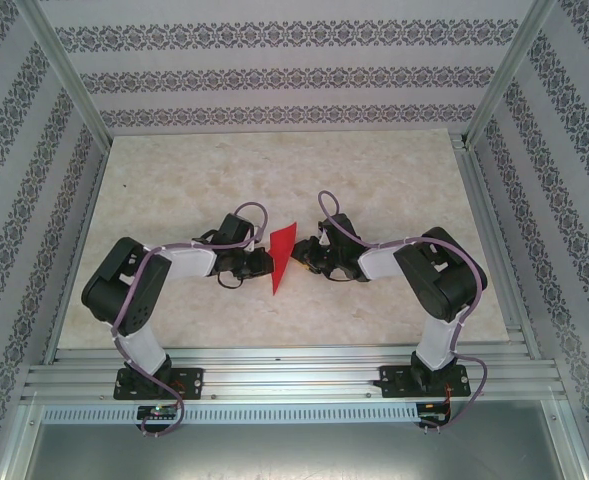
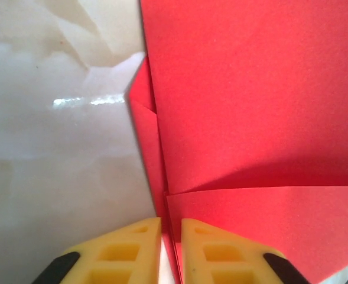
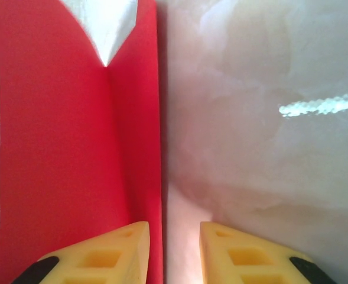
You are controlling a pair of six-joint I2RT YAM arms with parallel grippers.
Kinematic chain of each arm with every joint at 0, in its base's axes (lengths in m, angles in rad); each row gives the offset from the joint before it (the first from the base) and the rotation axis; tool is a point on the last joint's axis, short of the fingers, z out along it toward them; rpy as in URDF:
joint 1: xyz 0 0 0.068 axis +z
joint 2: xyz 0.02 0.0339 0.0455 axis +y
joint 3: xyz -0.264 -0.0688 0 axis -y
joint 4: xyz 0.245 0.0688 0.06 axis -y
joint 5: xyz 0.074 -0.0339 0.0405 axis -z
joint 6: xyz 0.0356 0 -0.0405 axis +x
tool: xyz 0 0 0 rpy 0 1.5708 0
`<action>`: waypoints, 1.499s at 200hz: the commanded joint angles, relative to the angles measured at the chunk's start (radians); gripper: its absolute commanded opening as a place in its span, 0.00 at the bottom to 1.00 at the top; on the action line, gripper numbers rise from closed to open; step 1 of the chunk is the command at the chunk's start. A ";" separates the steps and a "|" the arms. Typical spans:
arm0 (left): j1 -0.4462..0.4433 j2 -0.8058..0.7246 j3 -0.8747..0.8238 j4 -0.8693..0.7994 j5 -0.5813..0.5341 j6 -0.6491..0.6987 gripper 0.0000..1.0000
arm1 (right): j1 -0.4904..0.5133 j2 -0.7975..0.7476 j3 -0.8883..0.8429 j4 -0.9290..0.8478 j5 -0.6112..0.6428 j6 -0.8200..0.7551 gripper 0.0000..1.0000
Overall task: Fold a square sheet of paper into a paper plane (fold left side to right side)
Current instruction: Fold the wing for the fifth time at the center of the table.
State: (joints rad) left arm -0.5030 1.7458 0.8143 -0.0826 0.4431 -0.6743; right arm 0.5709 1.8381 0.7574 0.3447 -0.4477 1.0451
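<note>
Patterned wallpaper (image 1: 274, 75) lines the walls around a pale marbled table (image 1: 374, 180); at its middle lies the sheet of paper (image 1: 283, 256), bright red, partly folded and narrowing toward 6 o'clock; the left gripper (image 1: 264, 262) sits at the paper's 9 o'clock and the right gripper (image 1: 302, 262) at its 3 o'clock, both touching it. In the left wrist view, the left gripper's yellow fingers (image 2: 132, 248) stand almost together, pinching a layered edge of the paper (image 2: 250, 118). In the right wrist view, the right gripper (image 3: 174, 242) has its jaws apart; the paper's (image 3: 61, 148) straight edge lies just inside the gap, at 9 o'clock of it; bare table fills the rest.
</note>
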 commanded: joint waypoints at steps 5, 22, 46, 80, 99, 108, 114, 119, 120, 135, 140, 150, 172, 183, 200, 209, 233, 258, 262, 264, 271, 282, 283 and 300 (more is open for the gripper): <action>0.012 0.061 0.016 0.035 0.033 0.018 0.15 | 0.021 -0.037 -0.018 0.043 -0.012 -0.020 0.28; 0.013 0.070 0.019 0.048 0.046 0.015 0.15 | 0.027 -0.065 -0.024 0.041 -0.021 -0.018 0.27; 0.014 0.073 0.026 0.031 0.037 0.024 0.14 | 0.042 -0.080 -0.008 0.026 -0.026 -0.019 0.27; 0.011 0.090 0.033 0.017 0.030 0.030 0.13 | 0.057 -0.067 0.020 0.031 -0.035 -0.011 0.27; 0.008 0.106 0.044 0.012 0.028 0.032 0.14 | 0.063 -0.060 0.030 0.030 -0.034 -0.007 0.28; 0.005 0.114 0.048 0.011 0.026 0.033 0.14 | 0.066 -0.055 0.037 0.031 -0.034 -0.008 0.28; 0.004 0.117 0.053 0.009 0.026 0.033 0.14 | 0.068 -0.050 0.042 0.029 -0.033 -0.007 0.28; 0.003 0.121 0.056 0.006 0.024 0.036 0.14 | 0.071 -0.046 0.046 0.027 -0.031 -0.008 0.28; 0.002 0.122 0.056 0.006 0.024 0.036 0.14 | 0.070 -0.044 0.047 0.026 -0.030 -0.009 0.28; -0.001 0.127 0.063 -0.003 0.017 0.038 0.14 | 0.072 -0.027 0.059 0.020 -0.025 -0.011 0.28; -0.002 0.130 0.065 -0.006 0.016 0.039 0.14 | 0.073 -0.020 0.060 0.023 -0.023 -0.011 0.28; -0.003 0.133 0.069 -0.010 0.011 0.042 0.15 | 0.072 -0.010 0.062 0.027 -0.021 -0.010 0.29; -0.007 0.142 0.078 -0.021 0.005 0.048 0.17 | 0.073 0.001 0.062 0.030 -0.015 -0.010 0.30; -0.009 0.146 0.083 -0.025 0.004 0.047 0.17 | 0.073 -0.001 0.060 0.019 -0.007 -0.017 0.32; -0.012 0.154 0.089 -0.029 0.002 0.049 0.18 | 0.070 -0.013 0.052 0.002 0.006 -0.029 0.36; -0.014 0.158 0.092 -0.032 0.000 0.048 0.19 | 0.064 -0.023 0.041 0.003 0.009 -0.031 0.36; -0.017 0.166 0.100 -0.043 -0.008 0.050 0.20 | 0.046 -0.059 0.011 0.005 0.011 -0.040 0.36; -0.017 0.172 0.107 -0.051 -0.013 0.050 0.22 | 0.037 -0.090 -0.007 -0.011 0.008 -0.055 0.37; -0.018 0.172 0.107 -0.052 -0.013 0.050 0.23 | 0.037 -0.093 -0.007 -0.013 0.006 -0.057 0.36; -0.018 0.173 0.106 -0.052 -0.013 0.050 0.23 | 0.037 -0.095 -0.008 -0.014 0.006 -0.058 0.36; -0.019 0.174 0.108 -0.053 -0.015 0.050 0.24 | 0.036 -0.100 -0.010 -0.018 0.005 -0.060 0.36; -0.020 0.176 0.110 -0.056 -0.018 0.050 0.24 | 0.037 -0.106 -0.013 -0.017 0.002 -0.059 0.36; -0.019 0.176 0.110 -0.057 -0.019 0.050 0.24 | 0.037 -0.107 -0.014 -0.018 0.001 -0.059 0.37; -0.020 0.178 0.112 -0.060 -0.022 0.050 0.24 | 0.036 -0.116 -0.019 -0.017 0.003 -0.058 0.37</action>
State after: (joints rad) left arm -0.4789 1.8172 0.9283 -0.2264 0.5152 -0.6579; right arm 0.6125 1.7580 0.7567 0.3271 -0.4541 1.0176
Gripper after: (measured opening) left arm 0.239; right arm 0.364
